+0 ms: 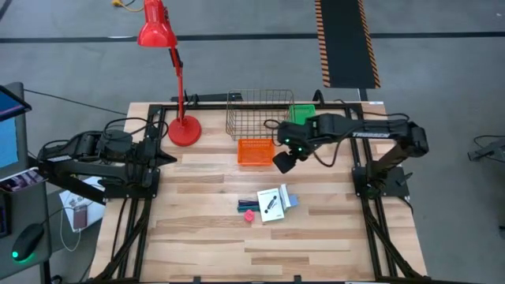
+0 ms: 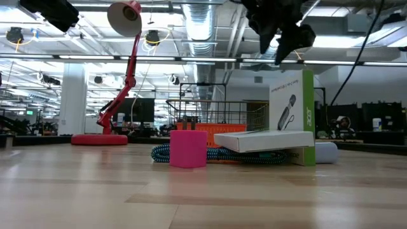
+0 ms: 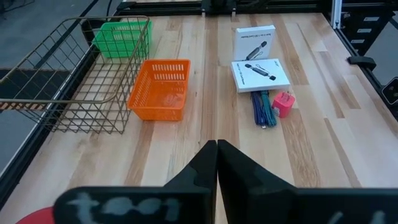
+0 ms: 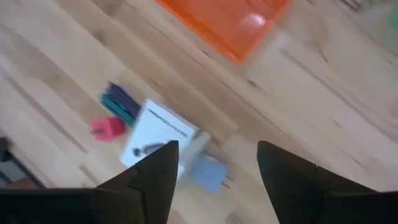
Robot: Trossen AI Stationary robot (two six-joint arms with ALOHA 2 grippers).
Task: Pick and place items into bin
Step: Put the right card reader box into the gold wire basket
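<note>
The items lie together on the table's middle near part. Two white printed boxes (image 1: pixel 272 203) overlap, one flat (image 2: pixel 264 140) and one leaning upright (image 2: pixel 291 111). Beside them lie dark blue and teal cables (image 1: pixel 247 203), a pink piece (image 1: pixel 250 214) and a pale blue cube (image 4: pixel 208 174). My right gripper (image 1: pixel 282 162) hangs open and empty above the table, between the orange bin (image 1: pixel 256 151) and the items. In its wrist view (image 4: pixel 217 149) the items lie below it. My left gripper (image 1: pixel 172 158) is shut and empty at the table's left side.
A wire basket (image 1: pixel 259 114) and a green basket (image 1: pixel 301 114) stand at the far edge behind the orange bin. A red desk lamp (image 1: pixel 183 130) stands at the far left. Bare wood lies near and to either side of the items.
</note>
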